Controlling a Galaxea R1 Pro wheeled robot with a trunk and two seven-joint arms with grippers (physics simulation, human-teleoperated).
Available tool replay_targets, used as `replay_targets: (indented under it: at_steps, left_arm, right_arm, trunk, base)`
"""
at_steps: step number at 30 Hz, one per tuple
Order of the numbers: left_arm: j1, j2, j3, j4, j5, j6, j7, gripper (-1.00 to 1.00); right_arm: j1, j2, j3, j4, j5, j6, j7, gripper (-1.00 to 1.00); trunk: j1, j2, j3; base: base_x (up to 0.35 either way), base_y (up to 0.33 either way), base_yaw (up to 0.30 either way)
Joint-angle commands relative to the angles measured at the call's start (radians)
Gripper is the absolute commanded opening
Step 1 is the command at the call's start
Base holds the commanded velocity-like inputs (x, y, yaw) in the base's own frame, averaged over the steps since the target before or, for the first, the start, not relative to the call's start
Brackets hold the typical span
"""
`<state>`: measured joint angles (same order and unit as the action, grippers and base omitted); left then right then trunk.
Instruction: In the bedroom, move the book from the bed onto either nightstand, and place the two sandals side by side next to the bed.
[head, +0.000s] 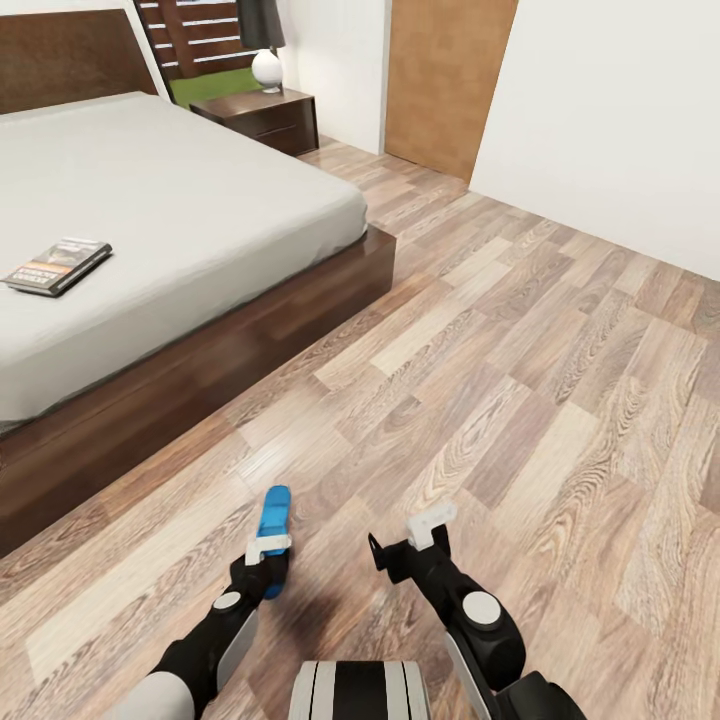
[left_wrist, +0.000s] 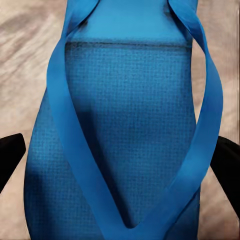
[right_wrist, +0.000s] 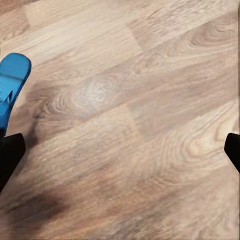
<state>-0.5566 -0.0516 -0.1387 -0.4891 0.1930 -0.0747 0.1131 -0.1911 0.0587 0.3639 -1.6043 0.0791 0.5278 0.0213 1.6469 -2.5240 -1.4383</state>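
Here wood-plank floor, bed beside, sandal in my left gripper.

Floor: wood planks, visible grain, satin sheen. Sandal: blue, footbed finely textured like woven mesh, straps smooth, matt. Bed frame: dark brown wood, slight gloss; mattress pale grey, smooth, matt, cloth-like. Nightstand: dark glossy wood. Book: glossy paper cover. Lamp base: smooth white, shiny.

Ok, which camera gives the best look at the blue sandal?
The left wrist view: the sandal is close up, straps and sole texture clear. The head view shows it small in the left gripper; the right wrist view catches just one end.
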Motion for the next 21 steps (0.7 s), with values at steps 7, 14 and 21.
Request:
replay_targets:
  at_steps: [7, 14, 21]
  left_arm:
    - [-0.017, 0.001, -0.008, 0.001, 0.011, -0.004, 0.009, -1.00]
    - [-0.017, 0.001, -0.008, 0.001, 0.011, -0.004, 0.009, -1.00]
    - [-0.017, 0.001, -0.008, 0.001, 0.011, -0.004, 0.009, -1.00]
  right_arm:
    - [0.000, 0.000, 0.000, -0.016, 0.008, 0.006, 0.002, 1.00]
    - [0.000, 0.000, 0.000, -0.016, 0.008, 0.006, 0.002, 1.00]
    - [0.000, 0.000, 0.000, -0.016, 0.008, 0.006, 0.002, 1.00]
  trunk:
    - [0.000, 0.000, -0.001]
    - [0.000, 0.000, -0.001]
    - [0.000, 0.000, -0.001]
  base:
    - [0.000, 0.000, 0.000]
    - [0.000, 0.000, 0.000]
    - [0.000, 0.000, 0.000]
